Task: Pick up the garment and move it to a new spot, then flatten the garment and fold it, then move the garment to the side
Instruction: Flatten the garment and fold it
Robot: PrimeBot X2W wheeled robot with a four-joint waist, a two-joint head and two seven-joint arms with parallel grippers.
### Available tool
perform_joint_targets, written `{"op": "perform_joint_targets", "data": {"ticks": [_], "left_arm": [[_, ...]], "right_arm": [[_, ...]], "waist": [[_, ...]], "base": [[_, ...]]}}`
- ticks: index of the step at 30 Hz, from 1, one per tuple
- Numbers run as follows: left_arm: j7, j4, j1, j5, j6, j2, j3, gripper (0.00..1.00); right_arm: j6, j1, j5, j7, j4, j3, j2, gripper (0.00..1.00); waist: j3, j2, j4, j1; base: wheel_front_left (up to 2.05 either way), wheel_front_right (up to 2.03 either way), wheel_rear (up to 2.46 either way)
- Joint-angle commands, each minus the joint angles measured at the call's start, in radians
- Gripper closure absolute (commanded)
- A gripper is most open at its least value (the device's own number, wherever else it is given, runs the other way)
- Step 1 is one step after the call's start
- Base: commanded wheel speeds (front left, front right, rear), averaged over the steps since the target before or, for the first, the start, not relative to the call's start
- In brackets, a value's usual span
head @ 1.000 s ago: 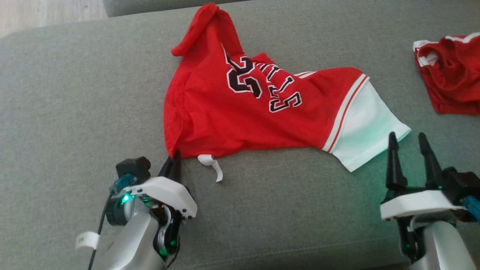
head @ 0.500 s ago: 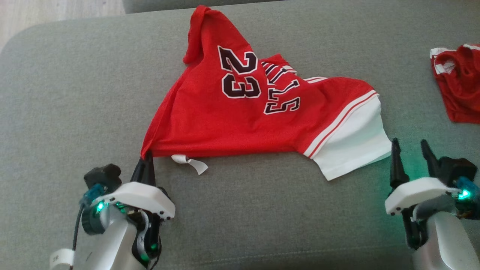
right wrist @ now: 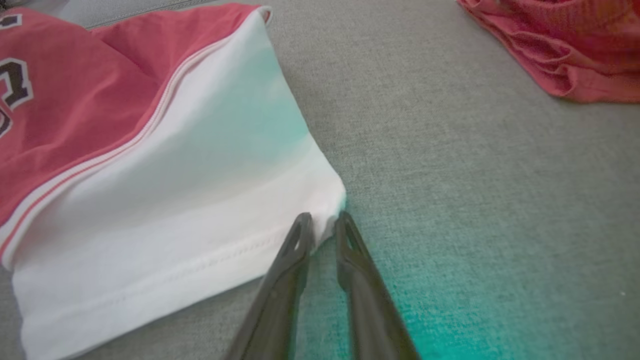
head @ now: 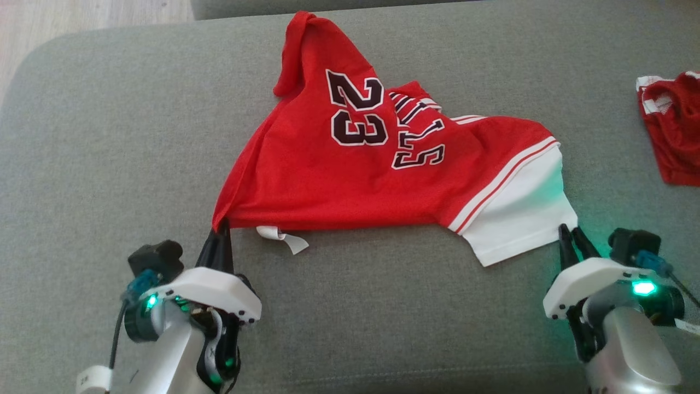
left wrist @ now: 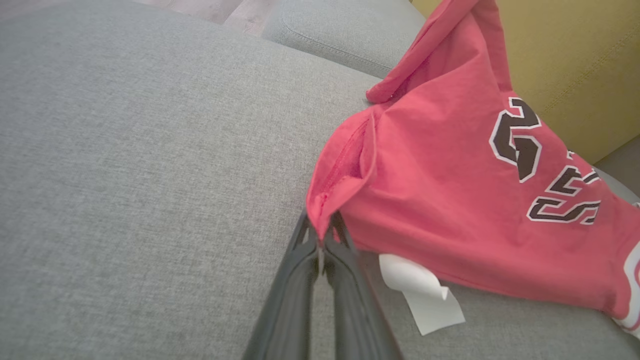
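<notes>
Grey woven sofa seat cushion point(head: 109, 137), rounded at far-left corner. Second grey cushion point(head: 246, 5) abutting behind. Pale wood floor point(head: 82, 16) beyond that corner. Crumpled red-and-white spare garment point(head: 675, 137) resting on seat at right edge. Yellow upholstery point(left wrist: 575, 50) behind.

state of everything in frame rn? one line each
red jersey, rumpled on the cushion, number side up, not yet flat.
left gripper, shut on the jersey's red corner.
right gripper, jaws nearly together at the jersey's white corner; grip unclear.
white tag, curled, sticking out under the hem.
second red garment, bunched, apart from both grippers.
</notes>
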State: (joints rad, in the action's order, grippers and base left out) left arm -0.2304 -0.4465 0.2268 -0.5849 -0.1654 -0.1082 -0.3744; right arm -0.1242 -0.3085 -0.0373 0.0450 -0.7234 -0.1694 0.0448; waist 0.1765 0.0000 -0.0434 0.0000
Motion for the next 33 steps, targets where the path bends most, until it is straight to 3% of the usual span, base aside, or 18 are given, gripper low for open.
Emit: {"op": "perform_joint_targets", "data": {"ticks": [1,9,14,19,25,33], "left_arm": [[-0.005,0.035,0.013,-0.006,-0.005,-0.021,0.031,1.00],[0.001,0.046,0.008,-0.009,-0.011,-0.031,0.028,1.00],[-0.002,0.052,0.009,-0.010,-0.013,-0.038,0.032,1.00],[-0.014,0.080,0.011,-0.009,-0.010,-0.038,0.043,1.00],[-0.025,0.152,0.011,0.005,-0.008,-0.045,0.064,1.00],[-0.028,0.373,0.005,0.028,0.003,-0.076,0.084,1.00]], "right_arm": [[-0.007,-0.032,-0.008,0.010,0.007,0.027,0.005,0.79],[-0.007,-0.094,-0.019,0.041,-0.100,0.037,0.005,1.00],[-0.007,-0.143,0.001,0.067,-0.158,0.018,0.005,1.00],[-0.007,-0.171,-0.048,0.172,-0.132,0.049,0.005,1.00],[-0.007,-0.146,-0.083,0.212,0.025,0.087,0.005,1.00],[-0.007,-0.023,-0.139,0.216,0.485,0.087,0.005,1.00]], "waist": [[0.000,0.0000,-0.001,0.0000],[0.003,0.0000,-0.007,0.0000],[0.003,0.0000,-0.009,0.0000],[-0.008,0.0000,-0.007,0.0000],[-0.041,0.0000,-0.018,0.0000],[-0.122,0.0000,-0.036,0.0000]], "base": [[0.00,0.00,0.00],[0.00,0.00,0.00],[0.00,0.00,0.00],[0.00,0.00,0.00],[0.00,0.00,0.00],[0.00,0.00,0.00]]}}
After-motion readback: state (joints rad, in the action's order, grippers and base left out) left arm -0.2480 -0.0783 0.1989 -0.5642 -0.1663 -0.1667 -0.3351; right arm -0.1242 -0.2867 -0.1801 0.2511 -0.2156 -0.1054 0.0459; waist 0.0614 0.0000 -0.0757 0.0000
